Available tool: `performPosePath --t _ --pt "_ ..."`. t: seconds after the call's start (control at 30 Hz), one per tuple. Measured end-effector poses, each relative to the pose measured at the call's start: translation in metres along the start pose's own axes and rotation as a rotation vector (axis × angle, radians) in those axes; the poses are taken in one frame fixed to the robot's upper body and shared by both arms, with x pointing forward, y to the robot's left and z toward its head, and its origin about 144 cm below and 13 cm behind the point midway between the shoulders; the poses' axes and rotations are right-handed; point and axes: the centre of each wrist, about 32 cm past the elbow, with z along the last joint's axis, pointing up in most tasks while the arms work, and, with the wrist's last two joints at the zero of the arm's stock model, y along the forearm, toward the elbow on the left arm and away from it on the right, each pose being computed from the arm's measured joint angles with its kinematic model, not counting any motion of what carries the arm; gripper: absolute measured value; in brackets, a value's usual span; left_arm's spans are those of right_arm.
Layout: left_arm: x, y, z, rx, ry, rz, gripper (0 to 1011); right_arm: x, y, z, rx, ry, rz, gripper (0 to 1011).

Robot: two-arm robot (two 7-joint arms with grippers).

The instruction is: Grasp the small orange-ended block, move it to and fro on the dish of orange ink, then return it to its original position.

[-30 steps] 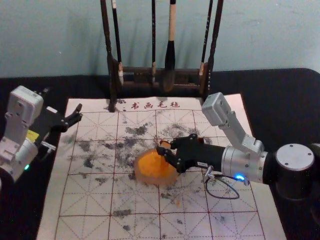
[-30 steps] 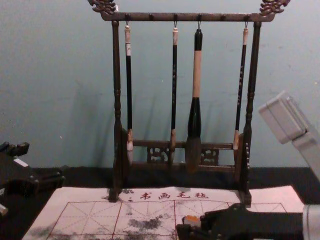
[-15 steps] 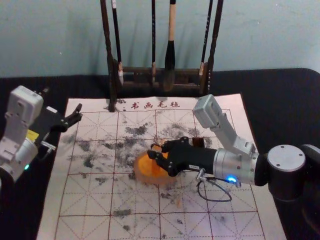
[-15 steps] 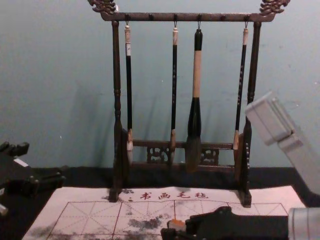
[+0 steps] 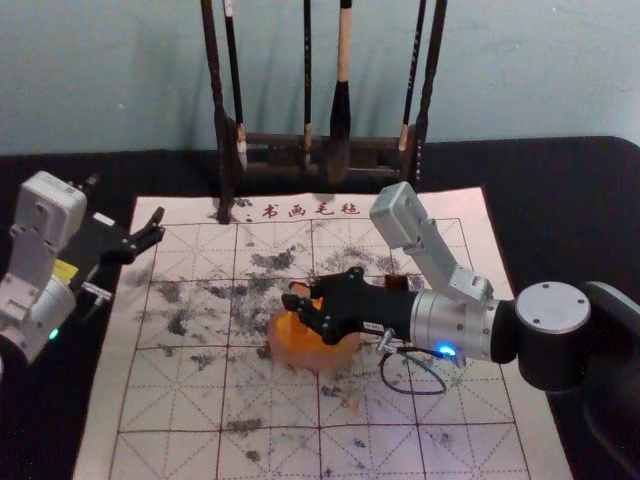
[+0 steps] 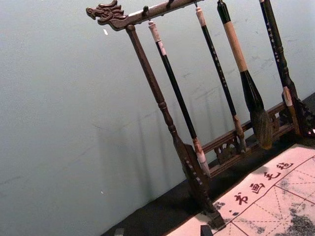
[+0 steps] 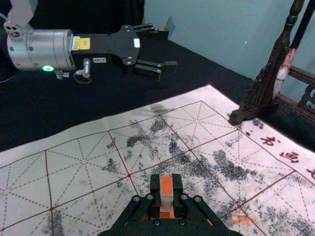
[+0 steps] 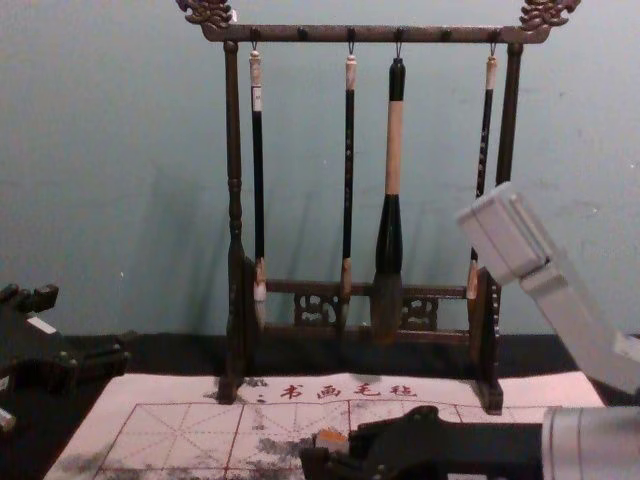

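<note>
- the dish of orange ink (image 5: 330,353) is the landmark, resting on the gridded mat (image 5: 170,400).
- the right gripper (image 7: 167,191) is closed on the small orange-ended block (image 7: 167,200), pads pressed to its two sides.
- the block is over the dish's far part, straight between the fingertips, so no reach is needed to find it.
- its long axis looks roughly upright, one orange end up; i can't tell whether the hidden lower end touches the ink.
- the right arm comes in from the dish's right and is clearly nearer; the left gripper (image 5: 125,203), spread open, is parked well off to the dish's left.
- the coming move likely turns on that lower end meeting the ink while the block slides to and fro inside the rim; tilting or pressing hard could drag the dish.
</note>
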Motion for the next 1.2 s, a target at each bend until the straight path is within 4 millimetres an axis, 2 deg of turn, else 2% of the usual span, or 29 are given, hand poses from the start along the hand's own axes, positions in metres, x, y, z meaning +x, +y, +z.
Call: performPosePath --t 0.43,1.2 --pt "0.000 0.000 0.000 0.000 0.000 0.000 1001 0.006 0.006 0.002 0.002 0.005 -0.031 127" --pt "0.000 0.000 0.000 0.000 0.000 0.000 1001 0.012 -0.007 0.000 0.002 0.005 -0.073 127"
